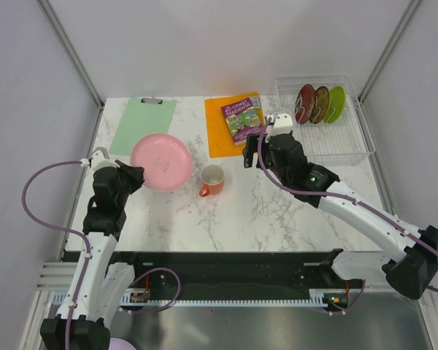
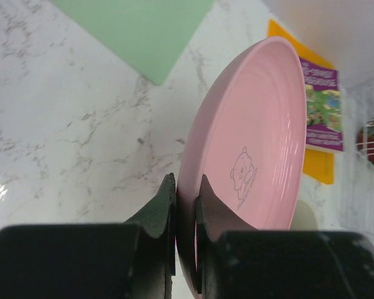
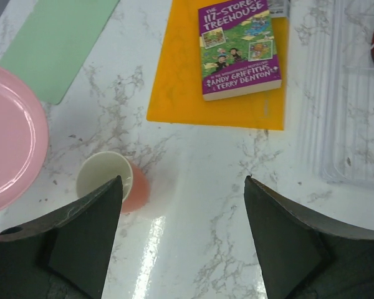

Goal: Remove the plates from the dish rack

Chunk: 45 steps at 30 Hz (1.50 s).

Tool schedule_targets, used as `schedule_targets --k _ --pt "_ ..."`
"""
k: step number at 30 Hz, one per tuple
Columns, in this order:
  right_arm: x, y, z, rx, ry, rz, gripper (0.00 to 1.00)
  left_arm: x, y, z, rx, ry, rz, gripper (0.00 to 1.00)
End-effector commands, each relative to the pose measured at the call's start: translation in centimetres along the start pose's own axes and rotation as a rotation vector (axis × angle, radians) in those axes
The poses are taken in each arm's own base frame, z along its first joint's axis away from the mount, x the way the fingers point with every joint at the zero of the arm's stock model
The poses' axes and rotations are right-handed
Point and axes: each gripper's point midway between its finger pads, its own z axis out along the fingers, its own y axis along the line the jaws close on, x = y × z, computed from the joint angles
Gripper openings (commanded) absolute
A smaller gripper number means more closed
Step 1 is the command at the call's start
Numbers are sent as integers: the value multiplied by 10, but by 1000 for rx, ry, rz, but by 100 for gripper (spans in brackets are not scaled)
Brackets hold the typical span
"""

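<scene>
Overhead view of a marble table with two robot arms reaching in from the 6 o'clock edge.

The left claw (image 2: 186, 187) is clamped on the near rim of the pink plate (image 1: 160, 162), one finger above the rim and one below. The plate sits over the left half of the table, at about 9 o'clock from the centre, just below a green clipboard (image 1: 142, 124). It is not resting on the table but held well above it.

The right claw (image 3: 182, 184) is wide open and holds nothing. It hangs over bare marble at about 1 o'clock, between an orange mug (image 1: 212, 179) and the dish rack (image 1: 350, 146).

The rack lies in the 2 o'clock corner. Three plates stand on edge at its far end: dark red (image 1: 304, 103), brown and yellow (image 1: 320, 104), and lime green (image 1: 336, 104). To the left of the rack, a book (image 1: 242, 119) lies on an orange mat (image 1: 219, 142).

The step in hand looks like setting down the first plate, so one of four is out of the rack.

Next, the left claw probably needs to settle the plate flat and let go. The right claw, already spread, would need to turn towards 2 o'clock and line its fingers up with the thin upright rim of the dark red plate, the plate closest to it. The plates stand close together, so there is little room for a finger between them.
</scene>
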Motion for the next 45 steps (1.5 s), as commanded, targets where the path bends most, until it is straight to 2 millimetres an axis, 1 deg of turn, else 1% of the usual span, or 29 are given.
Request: schedule_targets --k 1,3,4,8,12,13,17,19,20,21,22,24,27,28,31,33,34,36,37,38,39,40,41,42,43,44,45 --pt "10 -26 -8 70 3 -8 86 14 43 10 -210 23 -16 2" --pt "13 -31 -9 80 6 -9 86 20 50 12 -239 35 -23 2" --pt "17 -34 -9 89 14 -18 86 28 58 13 -263 51 -20 2" --pt "22 -46 -6 122 28 -37 86 45 76 15 -326 88 -18 2" --pt "25 -51 -4 128 41 -38 86 53 77 22 -304 100 -7 2" --pt "26 -53 -4 131 45 -40 86 59 77 24 -291 117 -6 2" --pt "31 -56 -5 135 53 -38 86 69 83 35 -305 142 -11 2" --pt "33 -59 -5 142 57 -44 86 79 88 39 -320 176 -3 2" --pt "33 -63 -5 153 57 -42 86 81 89 40 -322 182 -1 5" --pt "33 -65 -5 159 58 -44 86 84 91 41 -329 196 3 24" --pt "31 -66 -5 162 55 -46 86 85 90 42 -322 205 8 36" --pt "29 -76 -2 195 54 -49 87 84 89 41 -316 204 16 58" --pt "23 -86 2 228 52 -60 88 81 89 36 -316 195 20 70" --pt "22 -88 3 235 53 -66 88 77 86 34 -307 177 20 71" --pt "18 -94 9 252 56 -70 88 74 84 29 -299 166 17 77" --pt "17 -103 13 290 60 -95 88 72 83 28 -295 165 21 79" --pt "10 -106 14 313 49 -103 88 71 84 26 -302 167 24 79" --pt "-4 -127 18 418 32 -141 91 65 79 25 -295 158 32 79" --pt "-14 -145 15 514 12 -155 93 65 79 23 -299 167 37 79" --pt "-20 -161 17 565 14 -162 93 60 75 22 -287 156 39 79" --pt "-32 -168 24 597 16 -185 93 54 70 22 -274 145 40 79" --pt "-40 -179 26 647 8 -186 93 52 64 21 -249 146 38 79" --pt "-46 -196 29 692 9 -172 93 48 58 21 -220 140 47 79" --pt "-55 -204 42 712 1 -162 91 40 46 20 -172 121 50 79" --pt "-59 -214 48 741 -6 -141 91 39 33 19 -106 131 53 80" --pt "-62 -235 52 785 -5 -108 90 31 20 22 -41 101 70 81" --pt "-67 -243 70 794 -12 -85 89 28 12 22 -2 93 80 82"
